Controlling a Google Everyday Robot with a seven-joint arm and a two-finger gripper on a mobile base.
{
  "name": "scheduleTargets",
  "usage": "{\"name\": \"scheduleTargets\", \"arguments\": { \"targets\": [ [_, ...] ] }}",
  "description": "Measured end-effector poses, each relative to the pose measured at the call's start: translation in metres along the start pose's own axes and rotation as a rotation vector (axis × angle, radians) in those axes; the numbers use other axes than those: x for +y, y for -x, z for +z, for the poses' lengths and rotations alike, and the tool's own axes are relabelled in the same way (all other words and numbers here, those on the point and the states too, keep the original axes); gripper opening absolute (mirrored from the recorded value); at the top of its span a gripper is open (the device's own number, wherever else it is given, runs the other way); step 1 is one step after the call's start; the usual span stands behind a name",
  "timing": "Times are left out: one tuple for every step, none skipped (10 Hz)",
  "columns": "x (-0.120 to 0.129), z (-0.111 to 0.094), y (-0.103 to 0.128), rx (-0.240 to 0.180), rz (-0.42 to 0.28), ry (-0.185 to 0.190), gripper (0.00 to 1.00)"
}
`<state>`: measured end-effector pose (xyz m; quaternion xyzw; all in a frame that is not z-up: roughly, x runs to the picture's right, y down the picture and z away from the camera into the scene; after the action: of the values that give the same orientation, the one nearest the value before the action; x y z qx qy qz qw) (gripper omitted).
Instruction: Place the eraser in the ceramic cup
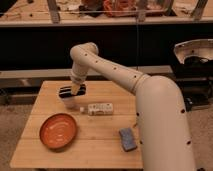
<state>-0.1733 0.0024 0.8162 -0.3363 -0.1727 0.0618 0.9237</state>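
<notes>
One step is in hand, I judge: the drop. The eraser [70,91] sits level at the mouth of the ceramic cup [69,102], with the gripper [76,89] right on it (grip tight or loose, I cannot tell). Next: tip it in, then release.

Single view here, looking down at a slant across the wooden table [105,145], from its near edge toward the dark counter [125,45] at the back. The arm [155,110] bulks huge at lower right, so the lens sits close by that end of it. The gripper [75,90] is farther off, left of centre, over the table's far side. Whole tabletop fits in frame: the orange bowl [58,131] lies camera-side of the gripper, the blue-grey pad [127,139] camera-side and to its right.
</notes>
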Motion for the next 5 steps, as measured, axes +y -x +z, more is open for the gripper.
{"name": "scheduleTargets", "arguments": {
  "targets": [
    [-0.0004, 0.0001, -0.0006, 0.0, 0.003, -0.001, 0.19],
    [-0.0005, 0.0, -0.0012, 0.0, 0.005, -0.002, 0.2],
    [-0.0003, 0.0006, -0.001, 0.001, 0.007, -0.003, 0.26],
    [-0.0003, 0.0009, -0.0004, 0.001, 0.008, -0.005, 0.27],
    [-0.0003, 0.0012, 0.0002, 0.001, 0.009, -0.005, 0.27]
  ]
}}
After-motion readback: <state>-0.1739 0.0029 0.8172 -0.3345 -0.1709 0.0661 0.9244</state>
